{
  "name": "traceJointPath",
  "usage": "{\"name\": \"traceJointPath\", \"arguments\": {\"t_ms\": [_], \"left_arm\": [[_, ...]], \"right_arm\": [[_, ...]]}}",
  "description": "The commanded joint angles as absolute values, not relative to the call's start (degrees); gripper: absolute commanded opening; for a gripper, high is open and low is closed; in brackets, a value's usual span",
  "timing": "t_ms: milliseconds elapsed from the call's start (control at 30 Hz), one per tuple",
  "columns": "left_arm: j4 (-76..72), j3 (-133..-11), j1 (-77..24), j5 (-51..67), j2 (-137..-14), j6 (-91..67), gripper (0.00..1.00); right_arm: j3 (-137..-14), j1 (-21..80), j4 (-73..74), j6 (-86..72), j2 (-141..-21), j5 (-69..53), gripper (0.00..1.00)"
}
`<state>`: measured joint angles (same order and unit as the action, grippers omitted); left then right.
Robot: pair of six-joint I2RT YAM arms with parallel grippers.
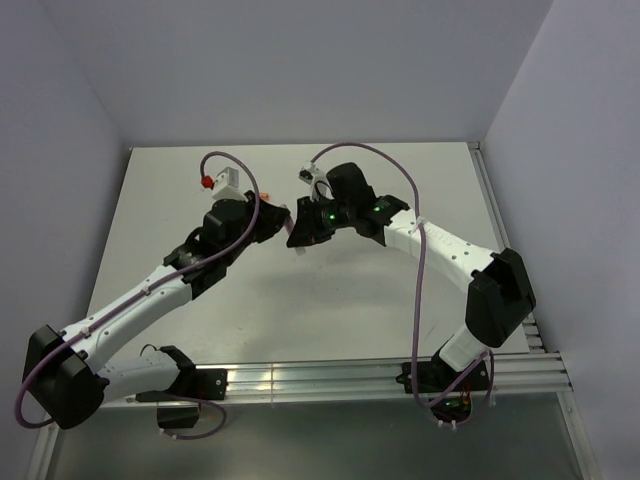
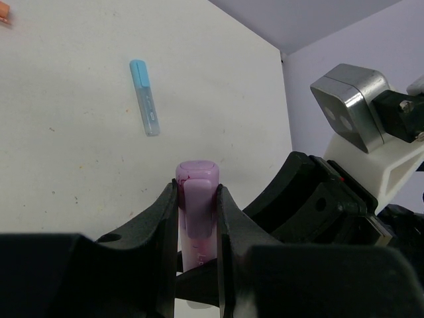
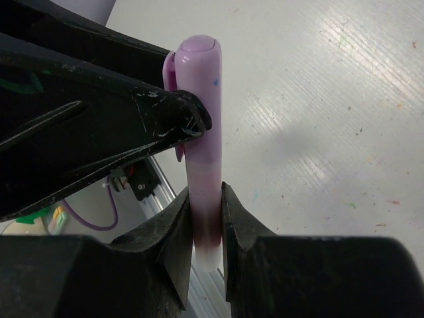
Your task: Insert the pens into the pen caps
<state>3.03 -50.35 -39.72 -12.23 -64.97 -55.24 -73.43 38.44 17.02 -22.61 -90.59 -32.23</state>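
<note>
Arms met over the middle of the white tabletop in the overhead view; the left gripper and the right gripper stood tip to tip, and whatever lay between them was too small to make out from up there.

From the left wrist, the left gripper's two black fingers were clamped on a short pink plastic cap with a rounded top and a flat clip facing the camera; it stood upright between them, above the table; a slim light blue plastic pen lay flat on the surface well beyond; an orange sliver showed at the top left corner, too cropped to name.

From the right wrist, the right gripper's fingers were closed tight on the lower end of a stubby pink plastic pen; the pen rose straight from them; the cap sat on its far end, with one left finger pressed against the cap's side; the whole stick was held above the table.
</note>
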Motion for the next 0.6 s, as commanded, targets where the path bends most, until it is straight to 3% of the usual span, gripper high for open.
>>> {"name": "traceJointPath", "arguments": {"t_ms": [0, 233, 367, 567], "left_arm": [[15.2, -47.55, -47.37, 7.29, -63.9, -56.69, 0.0], [17.22, -48.16, -48.34, 4.84, -62.58, -56.43, 0.0], [22.31, -52.63, -48.08, -2.35, -61.79, -55.02, 0.0], [25.22, -62.21, -40.18, -6.59, -62.05, -51.16, 0.14]], "right_arm": [[-75.67, 34.63, -3.69, -22.41, -88.15, -19.78, 0.0], [-76.11, 34.54, -2.82, -22.32, -88.5, -20.39, 0.0], [-77.95, 34.72, -0.45, -21.27, -89.56, -22.23, 0.0], [-80.16, 36.21, 5.27, -18.02, -90.61, -24.17, 0.0]]}}
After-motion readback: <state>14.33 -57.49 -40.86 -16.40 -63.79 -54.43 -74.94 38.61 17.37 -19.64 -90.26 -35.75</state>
